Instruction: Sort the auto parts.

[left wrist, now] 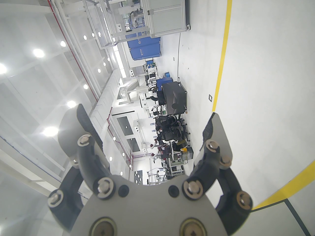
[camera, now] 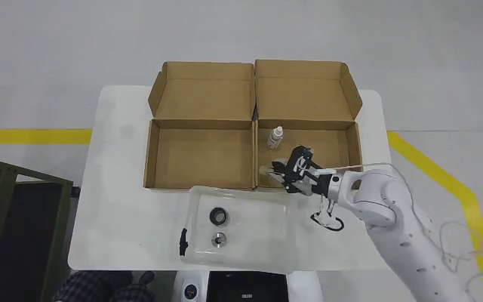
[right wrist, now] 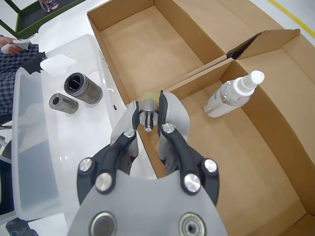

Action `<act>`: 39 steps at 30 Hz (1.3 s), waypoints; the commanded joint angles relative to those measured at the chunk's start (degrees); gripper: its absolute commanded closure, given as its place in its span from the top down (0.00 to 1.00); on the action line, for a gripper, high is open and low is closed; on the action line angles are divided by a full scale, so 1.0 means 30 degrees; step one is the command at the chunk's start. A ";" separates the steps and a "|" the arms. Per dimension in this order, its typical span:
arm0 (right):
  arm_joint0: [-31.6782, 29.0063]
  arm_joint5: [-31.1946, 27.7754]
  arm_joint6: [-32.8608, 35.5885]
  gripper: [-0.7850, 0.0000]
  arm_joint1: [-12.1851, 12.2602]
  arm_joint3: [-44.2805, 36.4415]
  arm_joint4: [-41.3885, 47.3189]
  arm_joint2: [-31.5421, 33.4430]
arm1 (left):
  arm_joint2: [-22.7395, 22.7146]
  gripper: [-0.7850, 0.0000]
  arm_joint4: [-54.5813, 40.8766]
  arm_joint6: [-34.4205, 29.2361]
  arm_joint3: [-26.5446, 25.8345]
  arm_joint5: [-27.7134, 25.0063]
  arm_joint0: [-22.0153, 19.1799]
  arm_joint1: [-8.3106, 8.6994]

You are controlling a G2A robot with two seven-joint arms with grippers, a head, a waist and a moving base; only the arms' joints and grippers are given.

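White table carries the left box and right box toward 12 o'clock and a clear bin at 6. From the top view I place the right gripper over the right box's 7 o'clock corner. Its wrist view adds detail: the fingers are clenched on a small metal stud seated between the pads, threaded end toward the wrist, pale yellowish tip beyond. 2 steel cylinders lie in the bin. My left gripper faces a yellow-lined floor, fingers spread, gripping nothing.
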 commanded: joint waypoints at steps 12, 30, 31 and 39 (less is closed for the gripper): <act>0.1930 0.1330 -0.0257 0.00 -0.0428 0.3218 -0.1250 -0.1770 | 0.0000 1.00 0.0001 0.0000 0.0000 0.0000 0.0000 0.0000; 0.1428 0.0702 -0.1157 1.00 -0.0277 0.3188 -0.2009 -0.1108 | 0.0000 1.00 0.0001 0.0000 0.0000 0.0000 0.0000 0.0000; 0.1134 0.0642 -0.1208 1.00 -0.0203 0.2732 -0.2101 -0.0828 | 0.0000 1.00 0.0001 0.0000 0.0000 0.0000 0.0000 0.0000; -0.2663 0.0624 -0.1737 1.00 0.0417 -0.2584 -0.3251 0.1731 | 0.0000 1.00 0.0001 0.0000 0.0000 0.0000 0.0000 0.0000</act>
